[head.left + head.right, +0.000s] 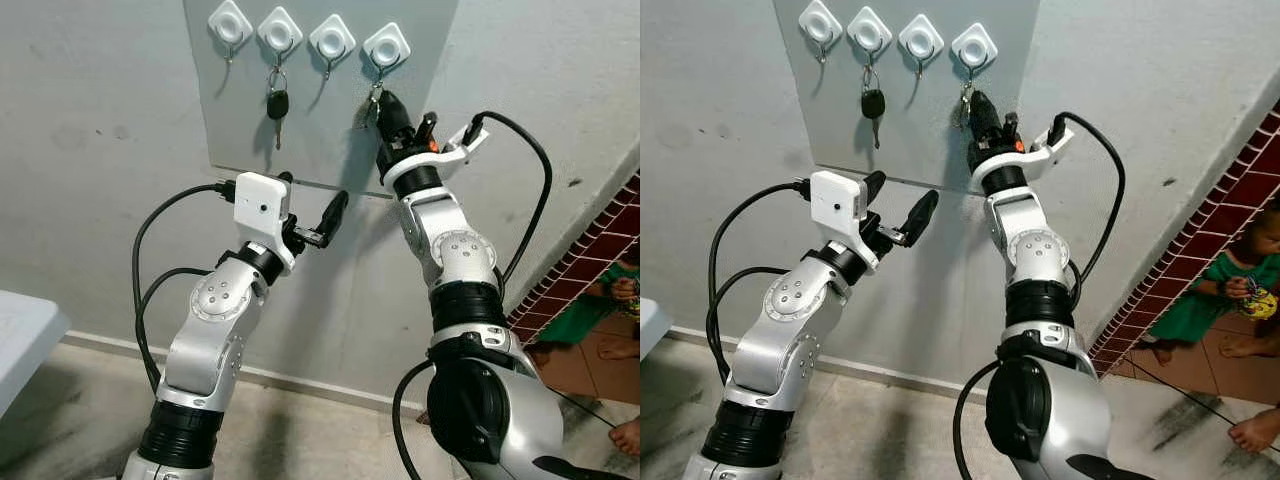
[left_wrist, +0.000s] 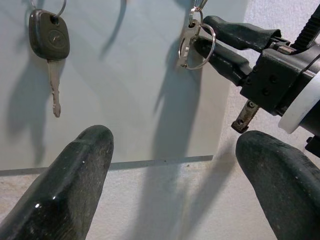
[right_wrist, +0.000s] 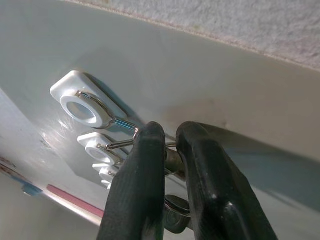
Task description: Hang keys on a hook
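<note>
On the grey board (image 1: 240, 120), a black car key (image 1: 277, 104) hangs second from its left edge. The left claw (image 1: 312, 222) idles open below. The right claw (image 1: 385, 108) pinches the keys (image 2: 192, 42) at the rightmost hook (image 1: 385, 47); letting go before the ring seats could drop them.

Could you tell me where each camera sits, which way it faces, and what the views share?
Left eye view: on the head, looking forward and down at the wall panel with its hooks; both silver arms show.
Right eye view: its stereo twin, same scene; a person at the far right.
Left wrist view: looks along the left gripper with its open fingers toward the car key and the right gripper.
Right wrist view: looks along the right gripper's fingers, slightly open by the key ring below a hook.
Shared: key ring, panel.
</note>
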### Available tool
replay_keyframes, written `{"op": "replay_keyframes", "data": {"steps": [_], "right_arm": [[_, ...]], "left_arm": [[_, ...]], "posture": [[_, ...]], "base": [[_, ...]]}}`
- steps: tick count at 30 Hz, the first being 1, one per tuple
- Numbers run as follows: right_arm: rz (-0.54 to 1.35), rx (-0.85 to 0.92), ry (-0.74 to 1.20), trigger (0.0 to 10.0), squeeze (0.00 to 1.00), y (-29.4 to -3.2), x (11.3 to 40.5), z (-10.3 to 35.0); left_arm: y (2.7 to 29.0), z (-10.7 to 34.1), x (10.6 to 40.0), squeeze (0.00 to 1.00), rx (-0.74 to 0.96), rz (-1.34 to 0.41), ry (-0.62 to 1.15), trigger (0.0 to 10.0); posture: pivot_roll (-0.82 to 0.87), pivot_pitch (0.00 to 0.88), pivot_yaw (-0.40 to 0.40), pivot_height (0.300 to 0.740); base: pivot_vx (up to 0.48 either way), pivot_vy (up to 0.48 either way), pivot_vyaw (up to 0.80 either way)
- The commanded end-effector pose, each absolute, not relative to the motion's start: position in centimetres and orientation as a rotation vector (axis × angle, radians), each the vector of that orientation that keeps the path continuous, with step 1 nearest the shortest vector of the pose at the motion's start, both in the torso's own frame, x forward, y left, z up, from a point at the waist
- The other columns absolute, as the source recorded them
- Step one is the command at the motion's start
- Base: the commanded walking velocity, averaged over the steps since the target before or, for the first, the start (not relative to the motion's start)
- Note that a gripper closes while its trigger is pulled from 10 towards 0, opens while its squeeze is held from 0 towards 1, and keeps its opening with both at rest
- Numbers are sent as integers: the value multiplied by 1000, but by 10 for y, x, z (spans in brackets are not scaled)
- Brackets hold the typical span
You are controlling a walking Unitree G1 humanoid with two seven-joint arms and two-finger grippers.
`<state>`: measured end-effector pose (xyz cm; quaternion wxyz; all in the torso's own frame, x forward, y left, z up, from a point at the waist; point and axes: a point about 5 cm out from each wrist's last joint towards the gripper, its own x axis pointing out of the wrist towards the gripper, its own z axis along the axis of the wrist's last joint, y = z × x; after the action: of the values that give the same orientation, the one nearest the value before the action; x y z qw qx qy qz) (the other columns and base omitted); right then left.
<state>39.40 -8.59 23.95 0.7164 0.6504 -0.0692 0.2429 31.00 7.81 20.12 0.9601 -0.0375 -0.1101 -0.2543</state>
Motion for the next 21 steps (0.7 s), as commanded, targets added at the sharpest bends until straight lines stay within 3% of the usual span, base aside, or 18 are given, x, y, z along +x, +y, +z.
{"op": "replay_keyframes", "data": {"steps": [1,8,12,21], "right_arm": [[509,1440,-128,10000,1000,-83,392,231],[517,1386,-142,10000,1000,-83,390,230],[495,1186,-214,10000,1000,-87,385,224],[481,1079,-280,10000,1000,-100,372,212]], "left_arm": [[78,204,308,0,-65,-511,-233,10000],[79,204,308,0,-67,-505,-231,10000],[80,202,308,0,-65,-498,-229,10000],[83,199,308,0,-66,-474,-222,10000]], "posture": [[30,45,-69,732],[31,46,-72,732],[31,46,-71,732],[33,37,-67,732]], "base": [[0,0,0],[0,0,0],[0,0,0],[0,0,0]]}}
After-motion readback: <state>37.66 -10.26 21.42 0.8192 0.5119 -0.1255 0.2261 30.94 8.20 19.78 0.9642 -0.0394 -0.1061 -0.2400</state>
